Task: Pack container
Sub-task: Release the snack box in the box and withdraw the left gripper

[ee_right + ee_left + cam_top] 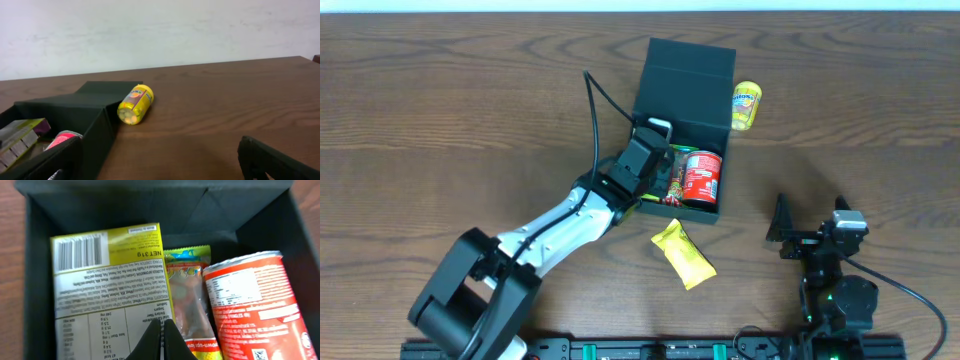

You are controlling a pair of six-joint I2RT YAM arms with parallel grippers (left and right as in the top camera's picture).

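Note:
The container (685, 62) is a dark square box standing open on the table, its lid flap raised at the back. Inside lie a green-yellow carton (110, 280), a clear snack packet (189, 300) and a red can (701, 176). My left gripper (650, 150) reaches into the box's left side. Its fingertips (162, 327) are shut together with nothing between them, just above the carton's right edge. My right gripper (810, 228) is held raised at the front right, apart from the box. It is open (160, 165) over bare wood.
A yellow jar (747, 105) lies on its side by the box's right wall and shows in the right wrist view (135, 103). On the table in front of the box lies a yellow snack packet (684, 254).

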